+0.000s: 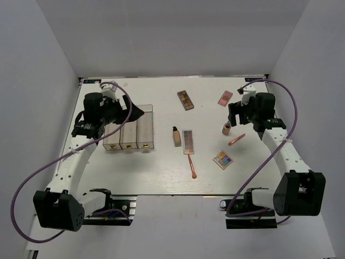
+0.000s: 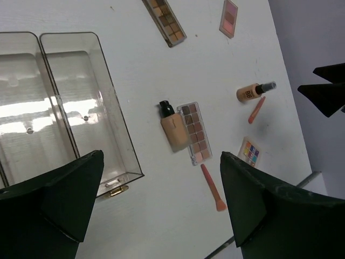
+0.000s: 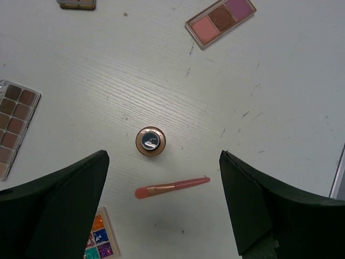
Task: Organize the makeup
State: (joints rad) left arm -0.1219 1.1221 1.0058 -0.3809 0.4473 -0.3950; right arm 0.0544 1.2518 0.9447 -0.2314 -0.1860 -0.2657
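My left gripper is open and empty above the clear organizer; it also shows in the left wrist view. My right gripper is open and empty above an upright beige foundation bottle and a coral applicator. A second foundation bottle lies beside the mauve palette. The other applicator lies below them. The multicolour palette, the brown palette and the pink compact lie loose on the table.
The organizer's compartments hold nothing that I can see. The white table is closed in by grey walls at the back and sides. Purple cables loop from both arms.
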